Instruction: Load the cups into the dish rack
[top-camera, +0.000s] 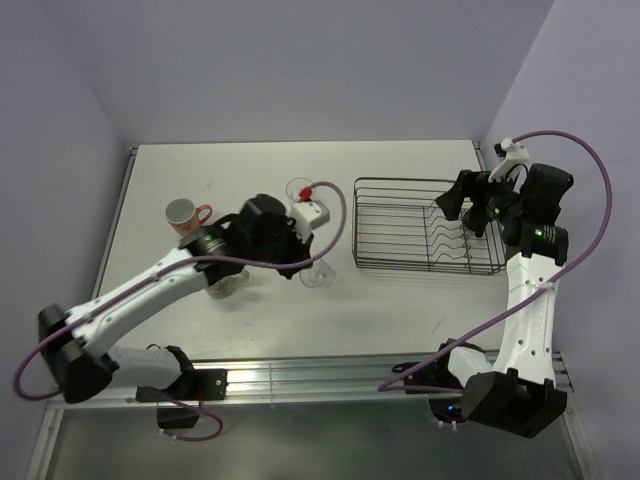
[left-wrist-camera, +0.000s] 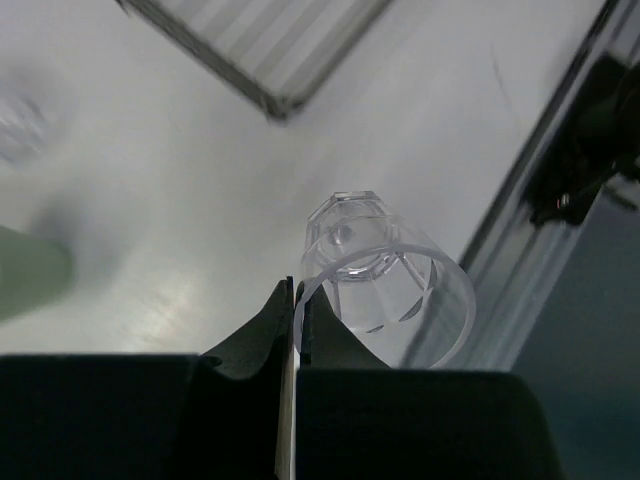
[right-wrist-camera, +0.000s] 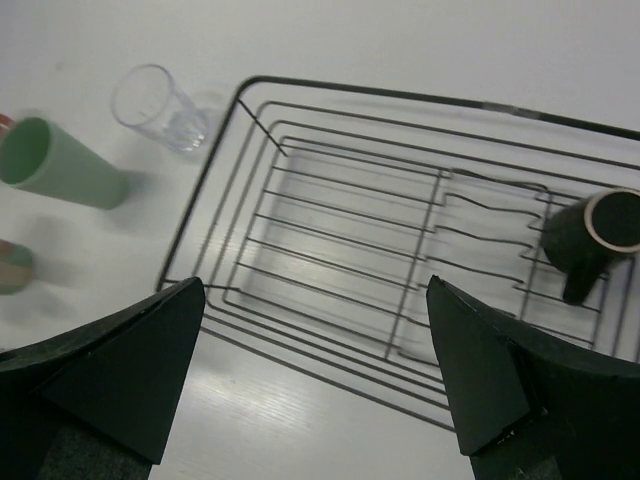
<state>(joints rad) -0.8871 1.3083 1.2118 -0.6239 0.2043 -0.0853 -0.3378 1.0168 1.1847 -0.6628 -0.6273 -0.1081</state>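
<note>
My left gripper (left-wrist-camera: 297, 295) is shut on the rim of a clear glass (left-wrist-camera: 385, 290). In the top view this gripper (top-camera: 305, 258) and the glass (top-camera: 318, 272) are just left of the dish rack's (top-camera: 356, 225) near-left corner. A second clear glass (top-camera: 298, 190) stands behind them. The pinkish mug (top-camera: 182, 213) stands at the left. The green tumbler (right-wrist-camera: 60, 165) and a clear glass (right-wrist-camera: 160, 105) show left of the rack (right-wrist-camera: 350, 92). The dark cup (right-wrist-camera: 600, 235) sits among the rack's dividers. My right gripper (right-wrist-camera: 315, 290) is open and empty above the rack (top-camera: 465, 210).
A cup (top-camera: 225, 285) is mostly hidden under my left forearm. The green tumbler (left-wrist-camera: 30, 270) lies close to the left gripper's left side. A metal rail (top-camera: 300, 375) runs along the table's near edge. Walls close the left, far and right sides.
</note>
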